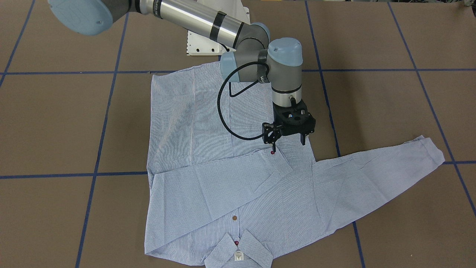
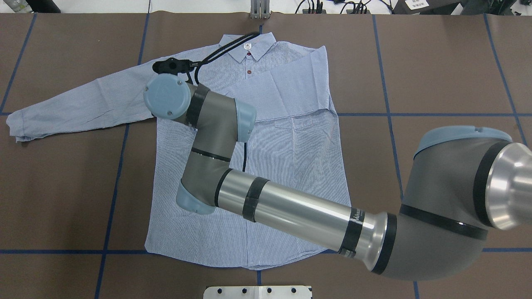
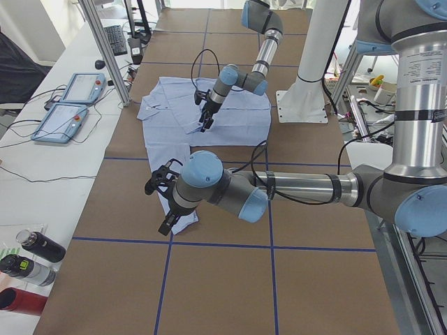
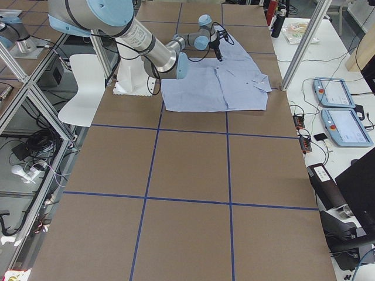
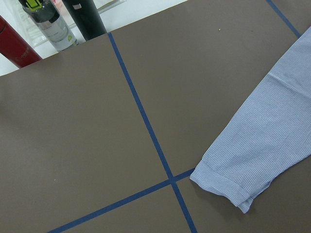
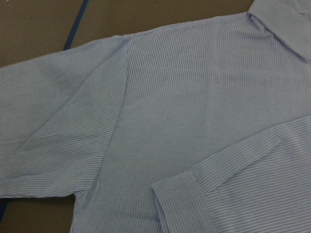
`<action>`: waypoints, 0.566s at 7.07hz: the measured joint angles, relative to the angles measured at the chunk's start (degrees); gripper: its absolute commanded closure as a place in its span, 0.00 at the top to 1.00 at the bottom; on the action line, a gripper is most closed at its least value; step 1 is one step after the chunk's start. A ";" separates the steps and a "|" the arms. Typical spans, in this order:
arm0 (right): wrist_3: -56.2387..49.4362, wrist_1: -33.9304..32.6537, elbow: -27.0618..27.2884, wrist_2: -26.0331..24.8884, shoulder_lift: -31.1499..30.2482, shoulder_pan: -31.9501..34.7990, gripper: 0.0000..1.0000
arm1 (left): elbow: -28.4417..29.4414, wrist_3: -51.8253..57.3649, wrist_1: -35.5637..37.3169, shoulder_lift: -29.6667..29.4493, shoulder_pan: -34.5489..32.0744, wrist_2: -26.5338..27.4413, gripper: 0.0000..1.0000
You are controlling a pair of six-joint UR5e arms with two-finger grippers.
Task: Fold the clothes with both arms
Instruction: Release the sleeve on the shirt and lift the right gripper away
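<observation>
The light blue striped shirt [image 1: 223, 186] lies flat, buttoned side up, collar [image 2: 248, 43] toward the table's far edge. One sleeve is folded across the chest, its cuff [image 1: 277, 160] just below my right gripper [image 1: 288, 141]. That gripper hovers open over the shirt with nothing between its fingers. In the overhead view the wrist hides most of it. The other sleeve [image 2: 75, 108] stretches out flat to the side. My left gripper [image 3: 159, 206] shows only in the exterior left view, over that sleeve's cuff [image 5: 228, 182]; it is open.
Blue tape lines cross the brown table cover [image 1: 390, 111]. The white pedestal base [image 1: 208, 41] stands behind the shirt's hem. Bottles [image 5: 48, 24] lie off the table end near the left arm. Two teach pendants [image 3: 70, 105] rest on the side bench.
</observation>
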 measured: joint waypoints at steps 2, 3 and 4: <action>-9.10 -21.31 10.65 10.27 -2.04 8.28 1.00 | 3.24 -4.10 -5.18 -0.25 0.71 -0.05 1.00; -15.48 -25.78 16.75 14.59 -6.82 13.01 1.00 | 5.24 -7.91 -9.69 -0.07 2.33 -0.07 1.00; -22.31 -27.47 24.27 18.85 -13.97 17.94 1.00 | 7.07 -11.72 -13.51 0.06 4.71 -0.07 1.00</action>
